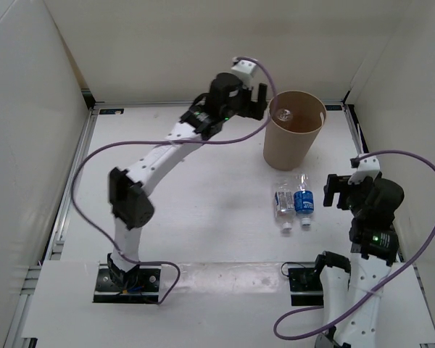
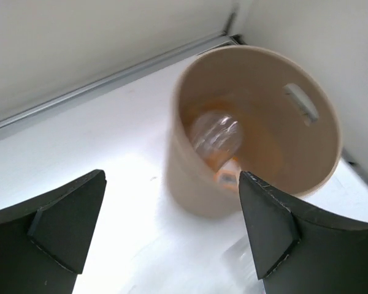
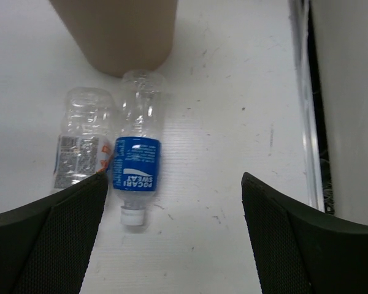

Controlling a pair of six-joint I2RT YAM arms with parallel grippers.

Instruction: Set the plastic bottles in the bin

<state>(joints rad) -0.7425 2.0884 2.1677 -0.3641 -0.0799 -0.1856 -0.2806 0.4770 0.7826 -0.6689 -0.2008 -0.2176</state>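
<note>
Top external view looks down on a white table (image 1: 203, 188) boxed in by plain white panels (image 1: 167, 43) on the left, far and right sides, with a metal rail (image 1: 65, 210) running along its left edge and another (image 3: 306, 122) along the right. Small dark scuffs fleck the surface near my right arm. Purple cables (image 1: 94, 156) loop off both my arms.

My left gripper (image 1: 257, 94) hangs beside the bin's rim at the far side of the table. Its fingers (image 2: 67, 226) are spread wide with nothing between them. The bin (image 1: 296, 141) stands upright near the far right corner. Inside it my left wrist camera shows a clear bottle (image 2: 216, 131) over an orange glow at the bottom; I cannot make out the shape of what is orange.

My right gripper (image 1: 338, 192) hangs well above the table by the right edge, its fingers (image 3: 282, 245) also wide apart and holding nothing. Two bottles lie side by side on the table on the near side of the bin, caps toward my bases: the blue-label bottle (image 3: 137, 164) with its base right at the bin's foot, and the pale-label bottle (image 3: 83, 150) just to its left. Whether the blue one touches the bin I cannot tell.
</note>
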